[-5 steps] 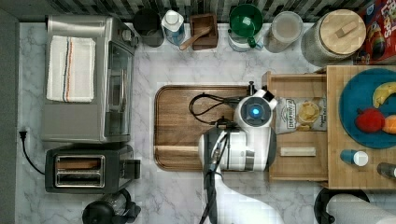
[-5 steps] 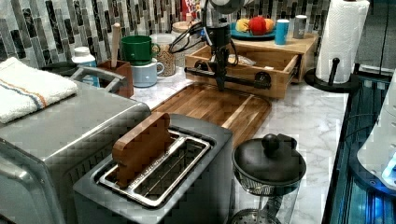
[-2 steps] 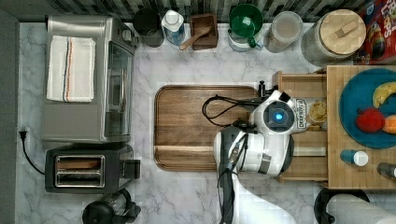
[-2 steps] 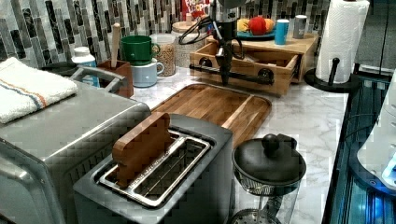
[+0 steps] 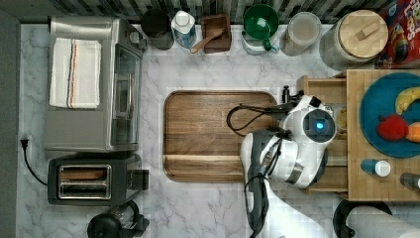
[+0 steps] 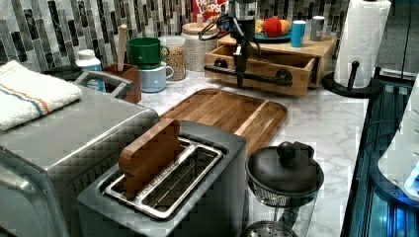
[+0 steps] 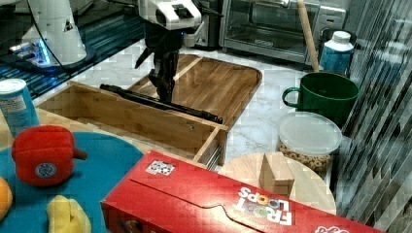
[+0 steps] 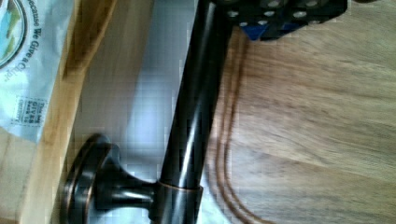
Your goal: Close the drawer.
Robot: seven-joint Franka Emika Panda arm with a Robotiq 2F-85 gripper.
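- In the left view, a toaster [image 6: 163,197] is sitting nearest the camera with a wooden block [image 6: 150,155] standing in one slot, and a black-lidded glass press [image 6: 284,180] is standing just beside it on the left view's right.
- A toaster oven [image 6: 54,143] is sitting at the left view's left with a folded towel [image 6: 29,94] lying on top.
- Beyond them a brown cutting board [image 6: 232,111] is lying flat on the marble counter [image 6: 321,123].
- Past the board, the drawer [image 6: 262,66] is standing partly open under a wood top, its black bar handle [image 6: 257,77] facing the board.
- The gripper [image 6: 241,76] is reaching straight down and pressing against the handle near the bar's middle; its fingers are clenched.
- In the wrist view, the handle [image 8: 194,116] is running beside the drawer's front [image 8: 56,140], with one round post [image 8: 93,182] joining them and a printed packet [image 8: 28,65] lying inside.
- In the top view, the arm [image 5: 292,148] is covering much of the drawer [image 5: 322,89], which is sticking out from the top toward the board [image 5: 218,134].
- A blue plate [image 5: 384,116] with toy fruit is resting on the top.
- Farthest back in the left view, a green mug [image 6: 146,52] and a jar are standing along the tiled wall; a paper towel roll is standing on the counter's opposite side.
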